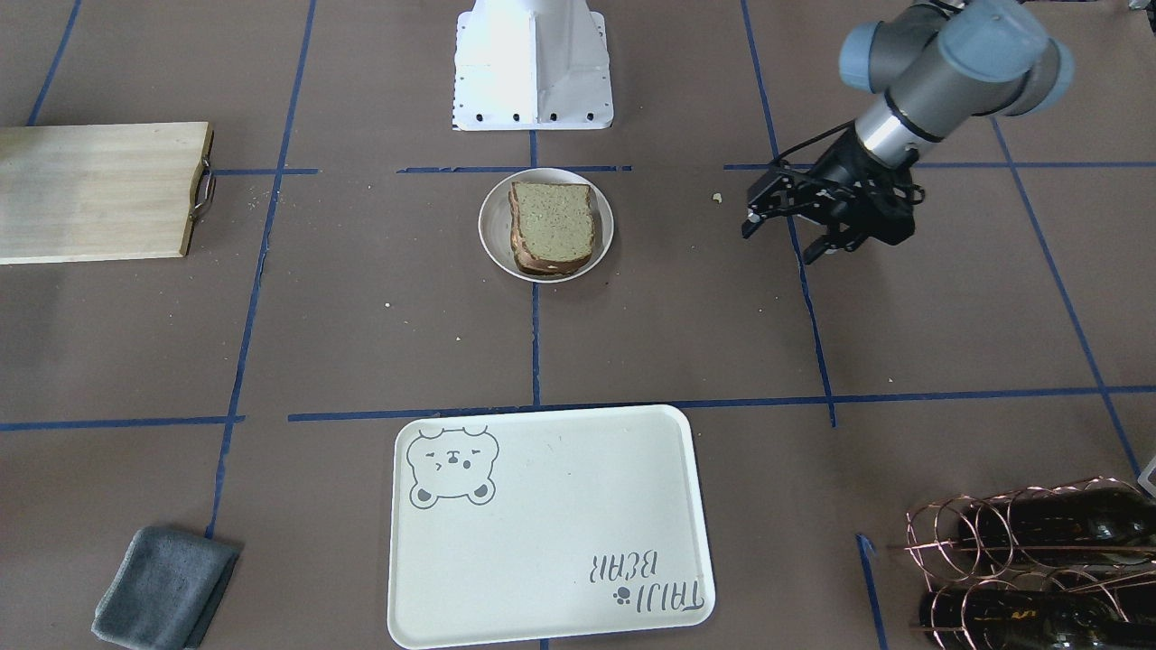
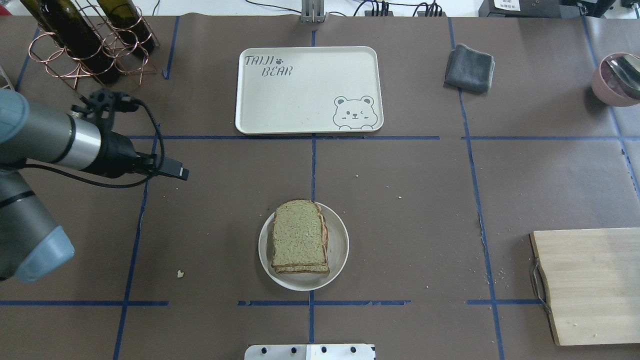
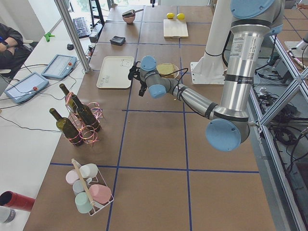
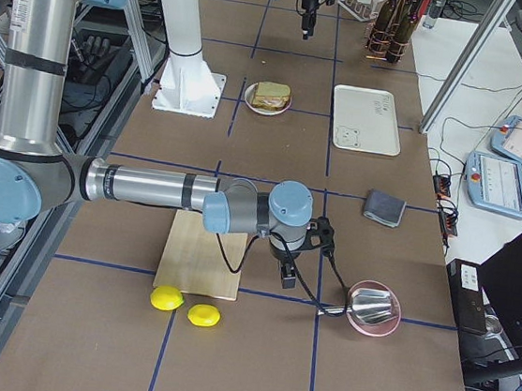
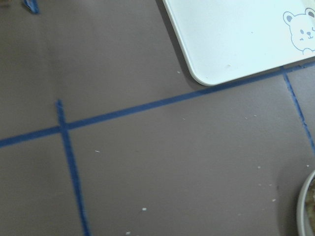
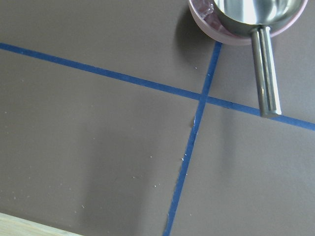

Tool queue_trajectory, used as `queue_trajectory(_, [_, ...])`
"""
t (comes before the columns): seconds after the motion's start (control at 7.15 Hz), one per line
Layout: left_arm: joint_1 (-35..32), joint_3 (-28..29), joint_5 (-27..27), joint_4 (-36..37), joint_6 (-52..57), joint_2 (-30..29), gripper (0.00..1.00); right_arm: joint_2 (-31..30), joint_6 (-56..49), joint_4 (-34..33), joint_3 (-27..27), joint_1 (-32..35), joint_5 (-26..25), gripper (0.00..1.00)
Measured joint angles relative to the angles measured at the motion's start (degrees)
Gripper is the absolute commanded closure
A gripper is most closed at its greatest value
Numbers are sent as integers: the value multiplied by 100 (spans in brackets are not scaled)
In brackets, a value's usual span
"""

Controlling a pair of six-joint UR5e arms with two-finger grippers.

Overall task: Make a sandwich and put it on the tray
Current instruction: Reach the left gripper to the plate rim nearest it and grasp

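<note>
The sandwich (image 2: pixel 298 236) lies on a small round white plate (image 2: pixel 340 247) at the table's middle: two greenish-tan speckled slices stacked, the egg almost hidden between them. It also shows in the front view (image 1: pixel 553 226). The cream tray (image 2: pixel 300 95) with the bear drawing sits bare beyond it, apart from the plate. My left gripper (image 1: pixel 778 244) is open and empty, hovering to the sandwich's left, well clear of it. My right gripper (image 4: pixel 288 276) shows only in the exterior right view, near the pink bowl; it is open.
A wooden cutting board (image 2: pixel 590 285) lies at the right. A grey cloth (image 2: pixel 470 67) and a pink bowl with a metal ladle (image 2: pixel 617 77) are far right. A copper rack of wine bottles (image 2: pixel 85 40) stands far left, close behind my left arm.
</note>
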Motion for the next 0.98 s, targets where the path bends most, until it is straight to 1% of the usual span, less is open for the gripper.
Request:
queue_trajectory(0.14, [506, 26, 517, 2, -518, -147, 8, -167, -192, -73, 117, 140, -129, 0])
queue_trajectory(0.28, [955, 123, 1049, 13, -856, -337, 25, -294, -267, -85, 223, 202, -204, 0])
queue_trajectory(0.42, [1298, 291, 1440, 24, -1187, -565, 36, -361, -290, -85, 281, 225, -213, 0])
queue_trajectory(0.56, [1509, 483, 1612, 26, -1529, -790, 45, -386, -296, -84, 301, 231, -211, 0])
queue_trajectory(0.7, [1631, 606, 1670, 27, -1738, -929, 46, -393, -295, -84, 314, 233, -206, 0])
queue_trajectory(0.98, [1798, 712, 1690, 20, -1869, -1004, 52, -397, -284, -83, 318, 234, -202, 0])
